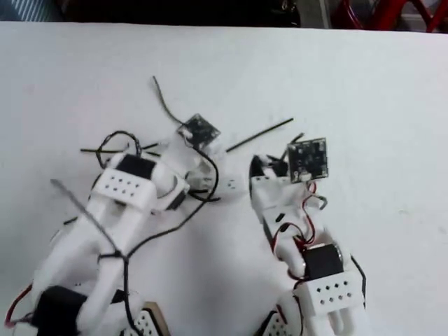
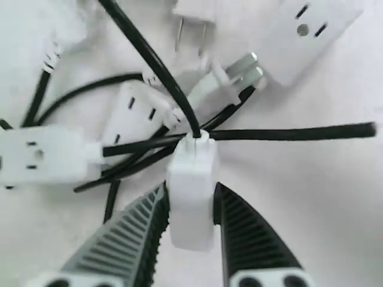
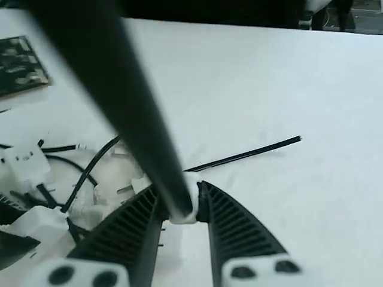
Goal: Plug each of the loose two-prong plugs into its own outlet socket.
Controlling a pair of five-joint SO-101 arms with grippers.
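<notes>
Step in hand: grasping, as I judge it; no plug is seen seated in a socket.
Left fingers: the left gripper (image 2: pixel 191 192) has its black ribbed fingers (image 2: pixel 140 230) closed firmly on a white rectangular cord-end block (image 2: pixel 190 167). A black cord leaves the block's far end. Its face is hidden, so I cannot tell plug from socket.
Right fingers: the right gripper (image 3: pixel 179 206) is nearly shut on a small white cord-end piece (image 3: pixel 187 216), from which a thick black cord (image 3: pixel 119 89) rises toward the camera.
Location: on the white table (image 1: pixel 364 84) both arms meet at the central tangle of black cords (image 1: pixel 204 197), the left arm at its 9 o'clock, the right arm at its 3 o'clock.
Sockets counted: three, namely a three-hole socket block (image 2: pixel 305 27), a second socket block (image 2: pixel 36 155) and a two-slot socket block (image 2: pixel 134 110).
Plugs counted: two with bare prongs, a white flat-pronged plug (image 2: pixel 194 9) and a silver-pronged plug (image 2: pixel 230 75).
Loose pieces: one straight black cord stub (image 1: pixel 259 134), at about 2 o'clock of the tangle.
Next move: lift the held ends clear of the tangle, confirm which carries prongs, then line the prongs up squarely with a free socket's slots.
</notes>
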